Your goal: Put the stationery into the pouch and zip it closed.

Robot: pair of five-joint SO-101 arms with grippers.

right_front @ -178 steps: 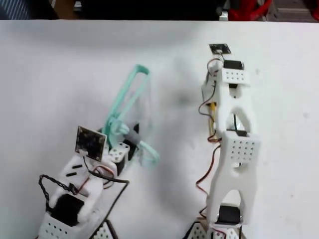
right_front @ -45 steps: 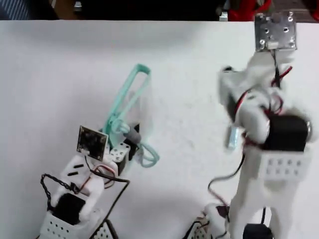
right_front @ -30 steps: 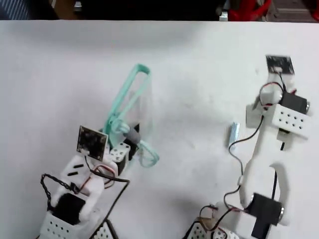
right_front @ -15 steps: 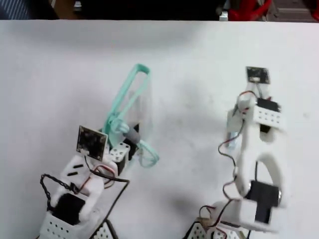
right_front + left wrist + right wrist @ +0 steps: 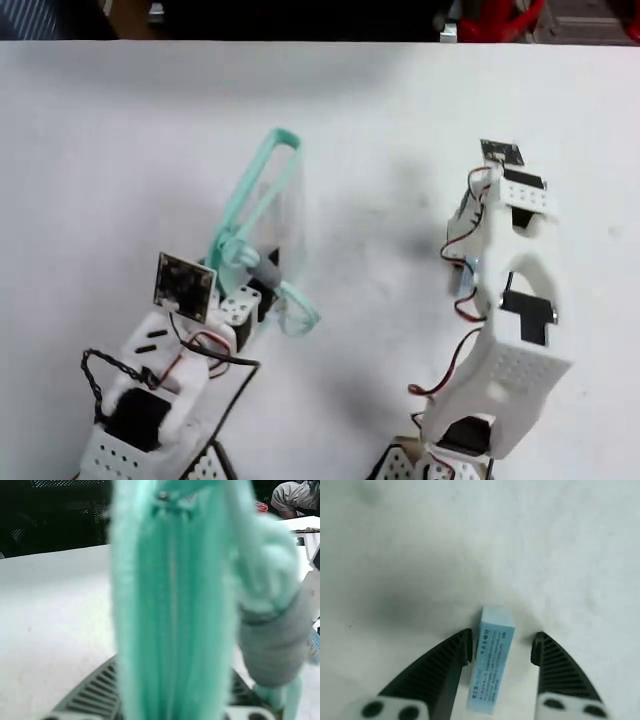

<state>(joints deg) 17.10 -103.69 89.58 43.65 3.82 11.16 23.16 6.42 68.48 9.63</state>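
Note:
A clear pouch (image 5: 268, 205) with teal trim lies on the white table, its teal zipper edge (image 5: 170, 605) close in front of the left wrist camera. My left gripper (image 5: 250, 285) is shut on the pouch's near end, beside a grey tag (image 5: 275, 645). A small light-blue eraser (image 5: 492, 660) lies flat on the table. My right gripper (image 5: 501, 642) stands open low over it, one finger on each side, not touching. In the high view the eraser (image 5: 462, 280) peeks out from beneath the right arm.
The white table (image 5: 380, 120) runs to a dark back edge with clutter beyond it. Bare table separates the pouch from the eraser. The arms' cables (image 5: 455, 340) hang near their bases.
The right arm swung in from the right and came down over the eraser, which now sits between its open fingers. The left arm and the pouch have not moved.

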